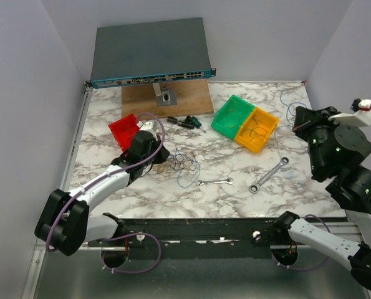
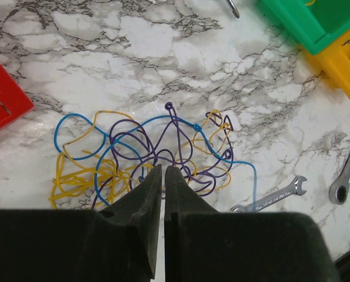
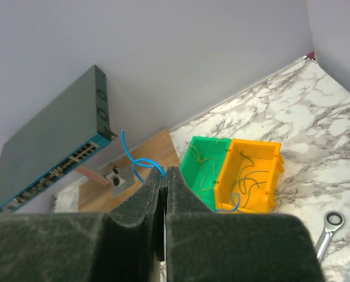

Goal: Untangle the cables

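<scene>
The cables (image 2: 157, 150) lie as a loose tangle of blue, purple and yellow strands on the marble, left of centre (image 1: 180, 164). My left gripper (image 2: 164, 169) hangs low at the tangle's left edge. Its jaws stand a narrow slit apart, with nothing clearly between them. My right gripper (image 3: 165, 170) is raised at the table's right side (image 1: 295, 121) and is shut on a single blue cable (image 3: 133, 161). That cable loops out past the fingertips and trails down toward the yellow bin (image 3: 263, 188).
A green bin (image 1: 222, 118) and yellow bin (image 1: 269, 124) with loose wires sit back right, and a red bin (image 1: 124, 131) back left. Two wrenches (image 1: 215, 182) (image 1: 269, 174) lie near the front. A network switch (image 1: 151, 53) rests on a wooden board (image 1: 185, 99) at the back.
</scene>
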`<state>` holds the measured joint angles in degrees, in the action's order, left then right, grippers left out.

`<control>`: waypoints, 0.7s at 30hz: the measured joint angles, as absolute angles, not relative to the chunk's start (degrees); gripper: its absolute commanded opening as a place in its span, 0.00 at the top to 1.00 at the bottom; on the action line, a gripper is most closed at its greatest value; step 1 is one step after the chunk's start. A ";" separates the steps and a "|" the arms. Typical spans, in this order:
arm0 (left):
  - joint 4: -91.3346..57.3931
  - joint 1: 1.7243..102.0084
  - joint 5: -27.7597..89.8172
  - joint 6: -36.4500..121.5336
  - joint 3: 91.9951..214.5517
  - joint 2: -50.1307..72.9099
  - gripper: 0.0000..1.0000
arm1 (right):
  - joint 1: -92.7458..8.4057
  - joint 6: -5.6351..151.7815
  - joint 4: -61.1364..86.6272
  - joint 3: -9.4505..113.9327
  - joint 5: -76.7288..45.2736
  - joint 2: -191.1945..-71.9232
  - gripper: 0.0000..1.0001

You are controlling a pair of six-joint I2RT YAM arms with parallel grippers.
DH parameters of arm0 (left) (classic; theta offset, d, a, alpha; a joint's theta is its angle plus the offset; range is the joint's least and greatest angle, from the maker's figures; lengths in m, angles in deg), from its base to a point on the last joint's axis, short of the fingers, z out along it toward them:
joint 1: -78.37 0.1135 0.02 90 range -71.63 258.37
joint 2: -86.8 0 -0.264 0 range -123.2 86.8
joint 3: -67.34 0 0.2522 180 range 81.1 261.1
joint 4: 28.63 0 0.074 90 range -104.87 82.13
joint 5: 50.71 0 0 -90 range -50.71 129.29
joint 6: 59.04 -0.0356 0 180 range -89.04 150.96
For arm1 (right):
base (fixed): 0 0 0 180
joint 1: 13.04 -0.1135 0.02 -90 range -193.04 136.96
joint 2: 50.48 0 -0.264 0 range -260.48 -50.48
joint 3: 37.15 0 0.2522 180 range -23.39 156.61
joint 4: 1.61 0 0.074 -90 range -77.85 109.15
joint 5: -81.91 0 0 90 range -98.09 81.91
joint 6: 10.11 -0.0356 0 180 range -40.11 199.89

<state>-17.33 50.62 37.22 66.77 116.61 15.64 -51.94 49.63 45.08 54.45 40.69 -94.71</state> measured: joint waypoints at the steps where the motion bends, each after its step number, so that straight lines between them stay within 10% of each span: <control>1: -17.37 50.62 37.22 66.75 116.59 16.10 0.88 | -51.94 50.15 45.14 54.52 40.51 -95.58 0.99; 14: -20.21 48.59 35.96 64.72 114.82 18.35 0.74 | -51.94 51.16 48.79 54.04 40.14 -107.95 0.99; 21: -20.36 48.24 35.98 64.06 114.75 19.20 0.47 | -51.94 56.47 46.19 64.37 42.44 -115.40 0.99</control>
